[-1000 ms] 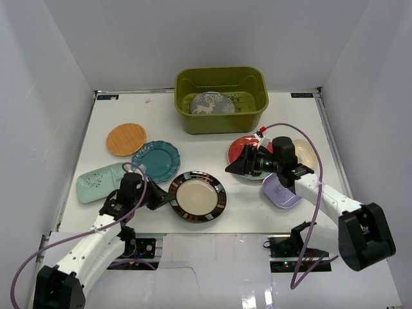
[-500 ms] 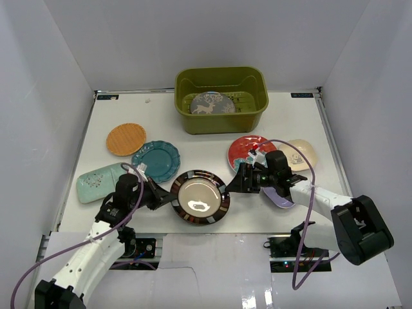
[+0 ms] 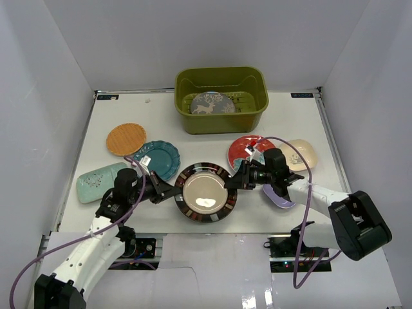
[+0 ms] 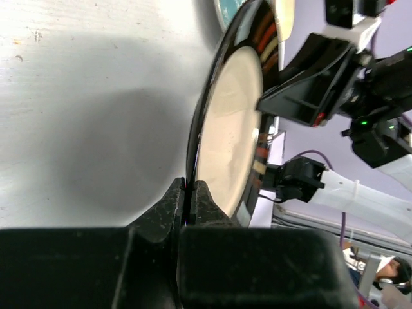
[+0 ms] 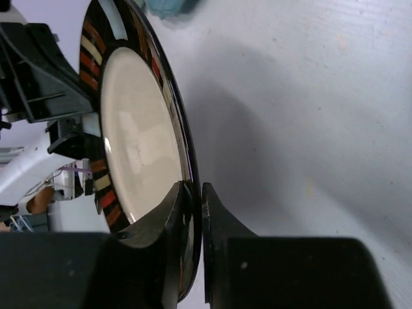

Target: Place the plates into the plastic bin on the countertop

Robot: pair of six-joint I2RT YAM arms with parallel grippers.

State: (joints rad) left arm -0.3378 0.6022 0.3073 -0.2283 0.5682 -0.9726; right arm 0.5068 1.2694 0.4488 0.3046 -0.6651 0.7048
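Progress: 1 of 8 in. The deer plate (image 3: 211, 103) lies in the plastic bin (image 3: 222, 123); 7 are out.

On the countertop (image 3: 206, 143): orange plate (image 3: 126, 139), teal plate (image 3: 156, 159), mint dish (image 3: 98, 181), red plate (image 3: 243, 152), cream dish (image 3: 302, 154), lavender dish (image 3: 275, 196).

The dark-rimmed plate (image 3: 206, 192), at 6 o'clock of the bin, looks lifted. The left gripper (image 3: 174, 193) pinches its 9 o'clock rim and the right gripper (image 3: 232, 183) its 3 o'clock rim.

It is round, so no long axis. Face up, roughly level; the grip line runs 9 to 3.

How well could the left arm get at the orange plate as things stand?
Probably not yet: the left gripper is shut on the dark-rimmed plate, which the right gripper also pinches. The orange plate itself lies uncovered, nothing stacked on it.
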